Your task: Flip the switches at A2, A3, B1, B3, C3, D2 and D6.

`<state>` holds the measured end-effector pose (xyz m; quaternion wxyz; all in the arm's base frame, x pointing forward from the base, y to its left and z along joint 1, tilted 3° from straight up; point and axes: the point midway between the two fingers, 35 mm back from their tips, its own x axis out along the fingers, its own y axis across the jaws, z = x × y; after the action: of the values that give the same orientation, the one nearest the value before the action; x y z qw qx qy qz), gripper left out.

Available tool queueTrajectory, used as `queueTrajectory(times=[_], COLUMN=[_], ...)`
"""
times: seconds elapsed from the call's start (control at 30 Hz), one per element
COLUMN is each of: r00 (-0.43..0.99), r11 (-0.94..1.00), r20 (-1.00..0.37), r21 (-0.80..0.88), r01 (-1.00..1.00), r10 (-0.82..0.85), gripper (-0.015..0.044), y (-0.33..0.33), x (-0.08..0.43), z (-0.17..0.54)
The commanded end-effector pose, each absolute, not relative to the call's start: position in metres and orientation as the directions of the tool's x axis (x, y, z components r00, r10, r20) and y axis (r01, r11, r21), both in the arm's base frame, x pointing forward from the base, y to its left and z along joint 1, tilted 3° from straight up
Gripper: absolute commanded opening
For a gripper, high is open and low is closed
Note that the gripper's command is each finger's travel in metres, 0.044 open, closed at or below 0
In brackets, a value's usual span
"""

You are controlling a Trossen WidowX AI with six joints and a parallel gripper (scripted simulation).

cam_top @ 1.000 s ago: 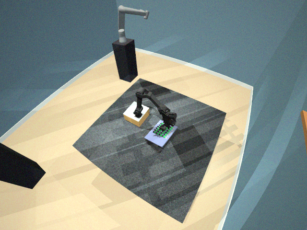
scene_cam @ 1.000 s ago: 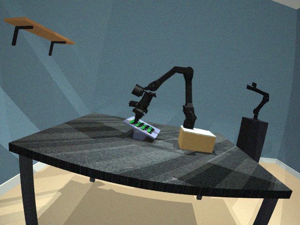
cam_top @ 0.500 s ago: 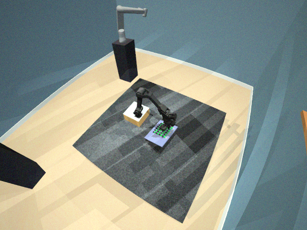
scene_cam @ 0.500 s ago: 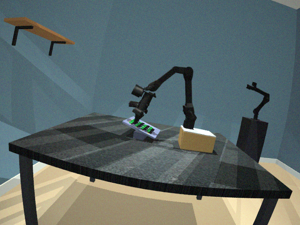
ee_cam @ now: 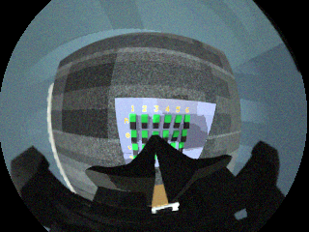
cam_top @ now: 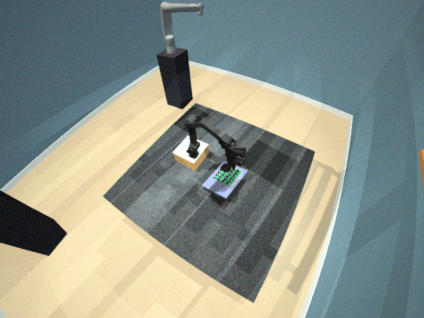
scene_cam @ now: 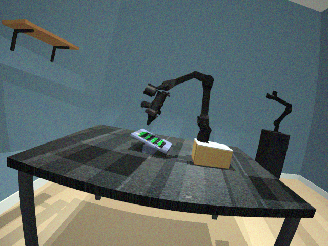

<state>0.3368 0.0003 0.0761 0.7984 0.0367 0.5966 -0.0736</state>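
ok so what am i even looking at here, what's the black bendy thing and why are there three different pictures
The black bendy thing is a robot arm with a two-fingered gripper at its end. It stands on a tan box on a dark table.

The three pictures show one moment from three cameras: one looks down from high above, one looks from the side at table height, and the round one sits on the arm's wrist, looking past the fingers.

Below the gripper is a tilted pale panel carrying rows of small green and black switches, which the arm is meant to press. The gripper hangs above the panel without touching it. Its fingers are shut together into a point and hold nothing.
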Motion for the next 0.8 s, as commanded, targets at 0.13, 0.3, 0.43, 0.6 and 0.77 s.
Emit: queueTrajectory(times=[0.13, 0.3, 0.43, 0.6, 0.77], r00=[0.255, 0.254, 0.254, 0.254, 0.254], r11=[0.986, 0.986, 0.986, 0.986, 0.986], r20=[-0.964, -0.965, -0.965, -0.965, -0.965], r21=[-0.028, -0.028, -0.028, -0.029, -0.029], r01=[0.162, 0.162, 0.162, 0.162, 0.162], r10=[-0.07, -0.069, -0.069, -0.069, -0.07], gripper=[0.0, 0.0, 0.0, 0.0, 0.0], y=[-0.013, -0.013, -0.014, -0.014, -0.015], x=[0.352, 0.353, 0.355, 0.355, 0.357], z=[0.049, 0.046, 0.038, 0.036, 0.031])
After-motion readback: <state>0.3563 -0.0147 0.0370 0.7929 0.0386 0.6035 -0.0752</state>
